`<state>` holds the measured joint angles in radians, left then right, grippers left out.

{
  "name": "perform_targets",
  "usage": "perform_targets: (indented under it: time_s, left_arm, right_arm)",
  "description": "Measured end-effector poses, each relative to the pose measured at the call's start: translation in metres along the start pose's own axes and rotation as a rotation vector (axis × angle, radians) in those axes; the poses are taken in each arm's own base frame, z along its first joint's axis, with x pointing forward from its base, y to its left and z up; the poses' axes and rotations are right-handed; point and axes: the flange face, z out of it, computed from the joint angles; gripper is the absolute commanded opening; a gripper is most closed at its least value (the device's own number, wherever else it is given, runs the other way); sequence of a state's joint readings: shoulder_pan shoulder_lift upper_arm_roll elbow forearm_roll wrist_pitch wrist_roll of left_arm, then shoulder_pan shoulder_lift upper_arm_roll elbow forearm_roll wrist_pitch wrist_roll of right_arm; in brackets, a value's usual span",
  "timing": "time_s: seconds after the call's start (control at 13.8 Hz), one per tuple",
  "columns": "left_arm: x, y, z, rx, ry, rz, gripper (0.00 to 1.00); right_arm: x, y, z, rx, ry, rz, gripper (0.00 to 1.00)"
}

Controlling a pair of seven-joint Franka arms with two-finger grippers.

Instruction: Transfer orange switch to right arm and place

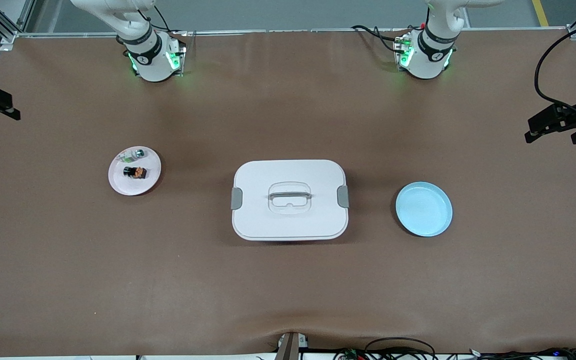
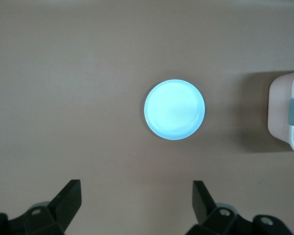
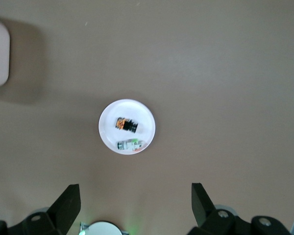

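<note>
Orange switch (image 1: 135,172) lying on a small pale pink plate (image 1: 118,182) toward the right arm's end of the table, black body with the orange section facing the middle of the table. Same switch (image 3: 126,125) seen from the right wrist camera, flat on the plate (image 3: 110,117). Just beside it on the same plate, farther from the front camera, a clear green-and-silver part (image 1: 133,154) (apart from the switch or barely touching, hard to tell).

White lidded box (image 1: 289,199) in the middle of the table, grey clips at both ends, handle folded flat on the lid. Light blue plate (image 1: 423,208) toward the left arm's end, bare, well apart from the box.

Right gripper (image 3: 132,205) up high over the pink plate, fingers (image 3: 68,203) spread wide, holding nothing. Left gripper (image 2: 134,203) up high over the blue plate (image 2: 174,109), fingers (image 2: 70,200) likewise spread wide and holding nothing. Both arm bases at the table edge farthest from the front camera, green lights on. Brown cloth (image 1: 288,290) covering the whole table.
</note>
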<state>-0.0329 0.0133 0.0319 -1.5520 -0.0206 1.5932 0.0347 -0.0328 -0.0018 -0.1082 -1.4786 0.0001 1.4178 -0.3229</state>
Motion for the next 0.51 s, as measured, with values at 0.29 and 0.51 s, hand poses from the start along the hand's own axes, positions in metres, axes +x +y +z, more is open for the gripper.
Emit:
perform_targets:
  time_s: [0.29, 0.51]
  left_arm:
    - [0.0001, -0.0001, 0.0001, 0.000, 0.000, 0.000, 1.00]
    - [0.0001, -0.0003, 0.0001, 0.000, 0.000, -0.001, 1.00]
  right_arm:
    - [-0.0007, -0.0026, -0.0115, -0.007, 0.019, 0.112, 1.00]
    - [0.0015, -0.0063, -0.0102, -0.006, 0.017, 0.114, 1.00]
